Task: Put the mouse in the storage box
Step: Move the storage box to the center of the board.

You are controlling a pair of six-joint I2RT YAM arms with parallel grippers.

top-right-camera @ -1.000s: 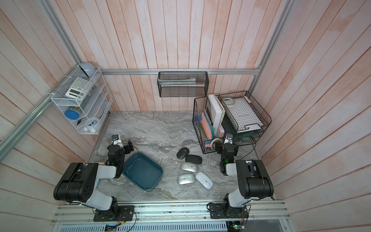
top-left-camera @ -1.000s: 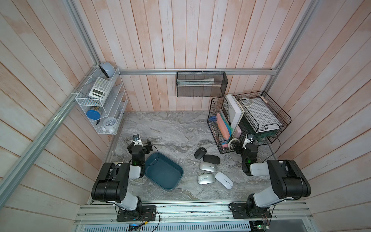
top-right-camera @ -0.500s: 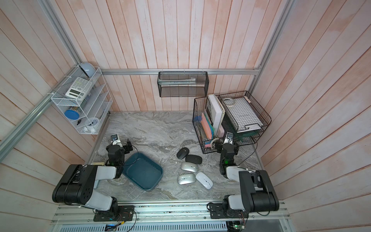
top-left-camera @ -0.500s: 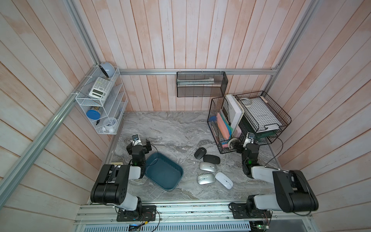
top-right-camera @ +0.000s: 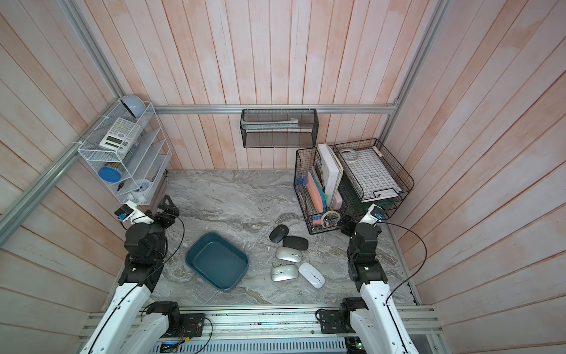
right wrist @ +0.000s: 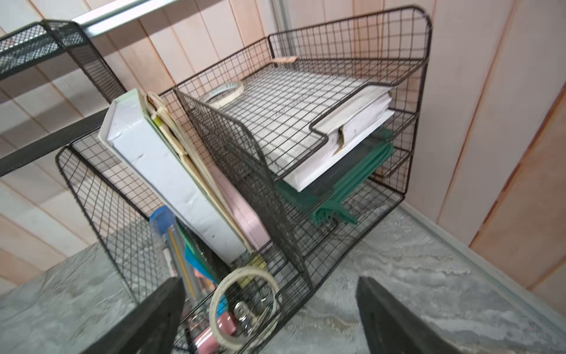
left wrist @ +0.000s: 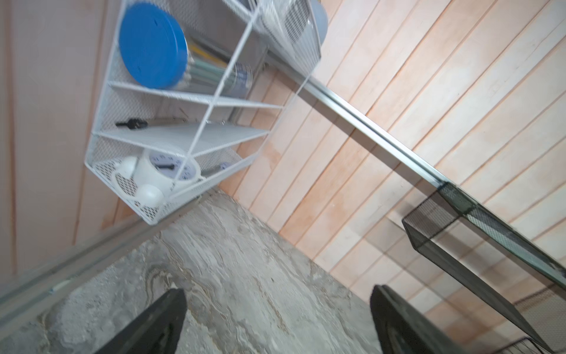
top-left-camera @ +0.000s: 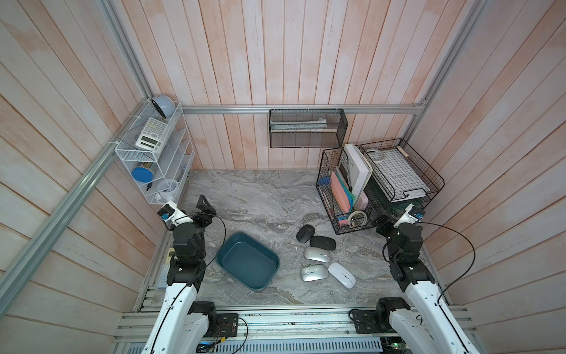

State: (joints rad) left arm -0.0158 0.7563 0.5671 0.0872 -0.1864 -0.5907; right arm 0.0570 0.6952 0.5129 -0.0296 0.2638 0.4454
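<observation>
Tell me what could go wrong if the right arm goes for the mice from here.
1. The right gripper points at the black wire basket, close in front of it; swinging toward the mice could snag the wire.
2. The five mice lie packed together, some seemingly touching; fingers closing on one may shove its neighbours away.

The left arm and right arm have raised their elbows toward the camera.

Storage box on worktop, near front edge, left of middle. Five mice clustered near its right side: two dark, two silver, one white.
</observation>
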